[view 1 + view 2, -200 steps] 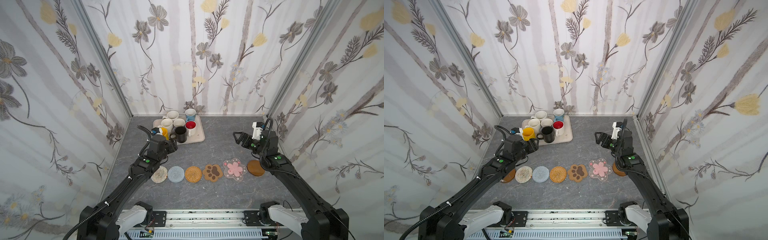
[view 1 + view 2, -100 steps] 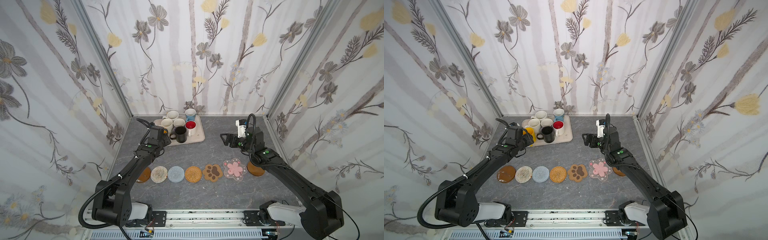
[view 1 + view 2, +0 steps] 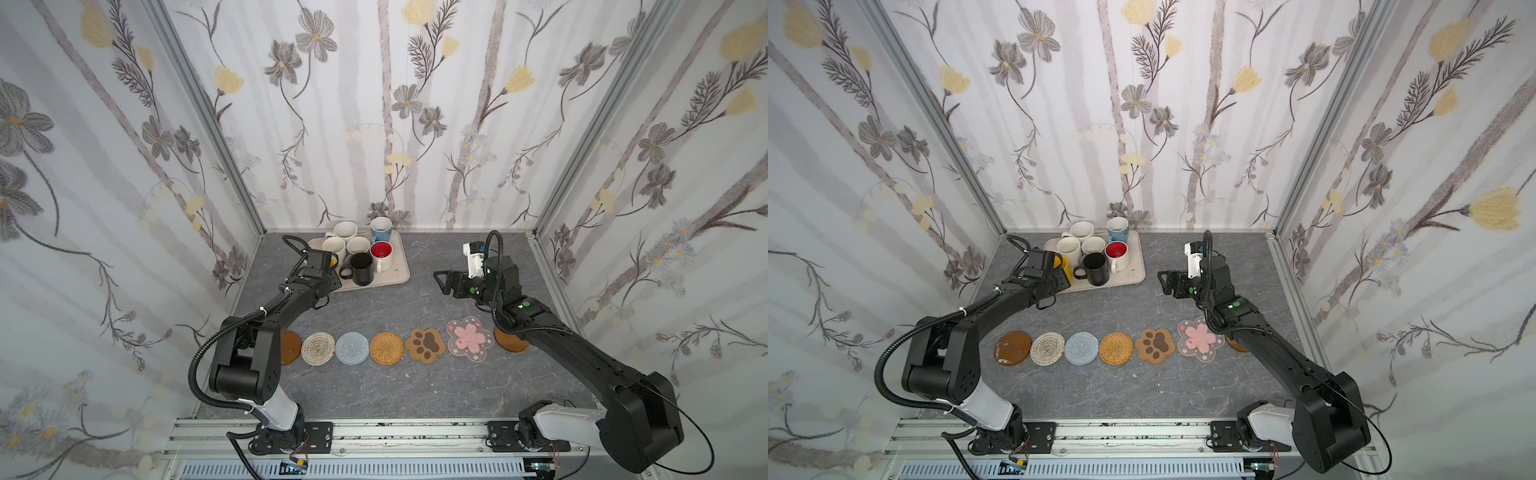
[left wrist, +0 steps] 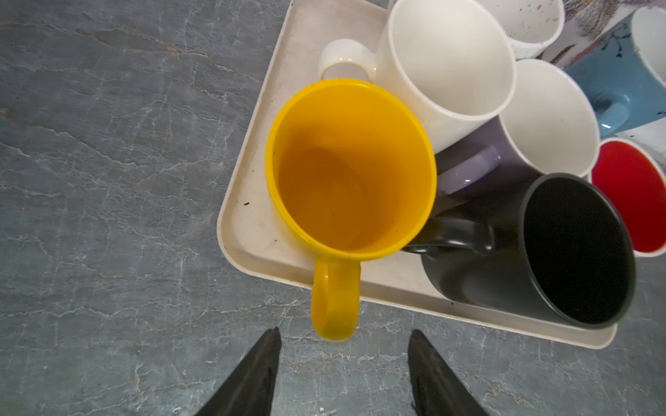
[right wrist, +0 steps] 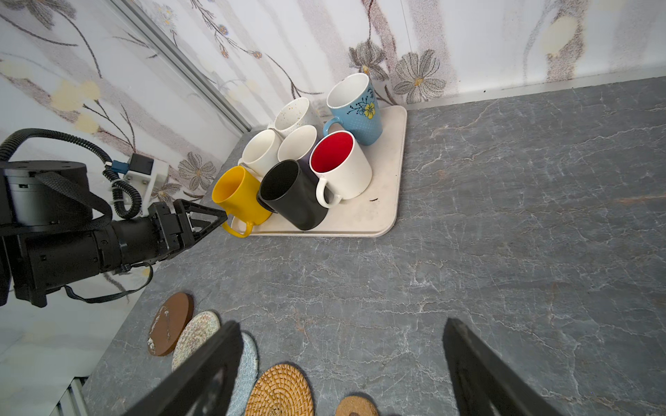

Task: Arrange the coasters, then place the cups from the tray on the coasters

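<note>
1. Coasters. Nearest me, seven coasters lie in one row across the grey table (image 3: pixel 415 399). From left to right they are a brown wooden disc (image 3: pixel 1012 348), a beige woven mat (image 3: pixel 1047 349), a blue crochet mat (image 3: pixel 1081 348), a rattan mat (image 3: pixel 1116 349), a paw mat (image 3: pixel 1155 345), a pink blossom mat (image 3: pixel 1200 340) and a second brown disc (image 3: pixel 511 343). The last one is partly hidden under the right arm.

2. Right claw (image 5: pixel 340 327). I read it as spread wide and empty. Its two fingers stand far apart above bare table, between the coaster row and the tray (image 3: pixel 399 270). It touches nothing, and it points toward the tray but sits well apart from it.

3. Left claw (image 4: pixel 344 333). Its jaws are parted to a middling gap and hold nothing. It sits at the tray's near left corner, in line with the handle of the yellow mug (image 4: pixel 351 169). In the left wrist view the handle's outer end lies between the two fingertips, with table showing on either side of it. I see no contact.

4. Tray. It lies at the far wall, left of centre, and carries all seven mugs upright and packed close.
- The yellow mug stands at the near left corner, its handle overhanging the rim toward the left claw.
- The black mug (image 4: pixel 576 248) is beside it, with its handle reaching to the yellow mug.
- The white mug with red inside (image 5: pixel 353 173) is next.
- Behind these stand a cream mug (image 4: pixel 447 57) and a lavender mug (image 4: pixel 468 169).
- Farthest back are a speckled cream mug (image 5: pixel 292 113) and a light blue mug (image 5: pixel 360 115).
</note>
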Action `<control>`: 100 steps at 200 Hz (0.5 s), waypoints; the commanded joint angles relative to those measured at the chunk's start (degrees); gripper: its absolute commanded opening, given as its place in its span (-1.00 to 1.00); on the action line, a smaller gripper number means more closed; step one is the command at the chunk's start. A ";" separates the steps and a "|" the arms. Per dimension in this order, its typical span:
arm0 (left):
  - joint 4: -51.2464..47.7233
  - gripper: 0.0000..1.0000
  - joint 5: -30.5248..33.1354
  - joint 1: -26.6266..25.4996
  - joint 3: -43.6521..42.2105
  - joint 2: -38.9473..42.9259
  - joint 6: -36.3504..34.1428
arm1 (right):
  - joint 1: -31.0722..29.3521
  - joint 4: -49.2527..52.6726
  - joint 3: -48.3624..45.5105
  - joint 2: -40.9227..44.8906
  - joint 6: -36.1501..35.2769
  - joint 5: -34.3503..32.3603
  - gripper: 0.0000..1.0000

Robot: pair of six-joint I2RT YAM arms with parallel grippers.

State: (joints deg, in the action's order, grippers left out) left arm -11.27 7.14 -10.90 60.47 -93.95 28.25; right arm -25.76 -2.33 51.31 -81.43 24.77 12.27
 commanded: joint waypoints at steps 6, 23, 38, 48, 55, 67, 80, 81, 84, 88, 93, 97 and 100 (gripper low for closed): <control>1.25 0.19 1.45 0.30 2.03 -2.36 -0.34 | -0.17 -2.76 -0.23 -1.39 -0.69 0.85 0.76; 1.31 0.14 1.86 0.41 2.94 -3.82 -0.33 | -0.32 -3.03 -0.41 -2.38 -0.69 1.17 0.76; 1.42 0.08 2.38 0.52 3.25 -4.85 -0.43 | -0.42 -3.20 -0.46 -2.85 -0.65 1.56 0.75; 1.50 0.06 2.62 0.61 3.42 -5.40 -0.42 | -0.45 -3.34 -0.50 -2.95 -0.62 1.71 0.76; 1.51 0.05 2.75 0.66 3.56 -5.77 -0.39 | -0.51 -3.38 -0.46 -2.86 -0.61 1.70 0.76; 1.60 0.04 3.05 0.70 3.53 -5.99 -0.42 | -0.51 -3.51 -0.51 -2.77 -0.69 1.54 0.76; 1.60 0.07 3.65 0.70 3.39 -5.75 -0.39 | -0.47 -3.54 -0.42 -2.98 -0.78 1.31 0.76; 1.60 0.08 3.70 0.70 3.36 -5.64 -0.39 | -0.45 -3.55 -0.42 -3.05 -0.82 1.33 0.76; 1.60 0.11 3.82 0.70 3.34 -5.47 -0.34 | -0.49 -3.52 -0.35 -3.16 -0.84 1.23 0.75; 1.68 0.15 3.97 0.70 3.30 -5.24 -0.39 | -0.51 -3.43 -0.27 -3.39 -0.87 1.22 0.75; 1.69 0.21 3.98 0.70 3.11 -4.81 -0.39 | -0.49 -3.31 -0.12 -3.83 -0.80 1.20 0.74; 1.69 0.26 4.06 0.70 3.01 -4.45 -0.34 | -0.56 -3.17 0.05 -4.18 -0.78 1.18 0.73; 1.76 0.31 4.11 0.70 2.99 -4.00 -0.36 | -0.60 -3.06 0.17 -4.45 -0.74 1.33 0.72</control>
State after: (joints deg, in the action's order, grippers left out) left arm -10.44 9.13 -10.28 63.42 -99.55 28.16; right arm -26.20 -3.22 50.89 -84.36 24.53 13.17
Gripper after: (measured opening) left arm 0.581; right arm 0.875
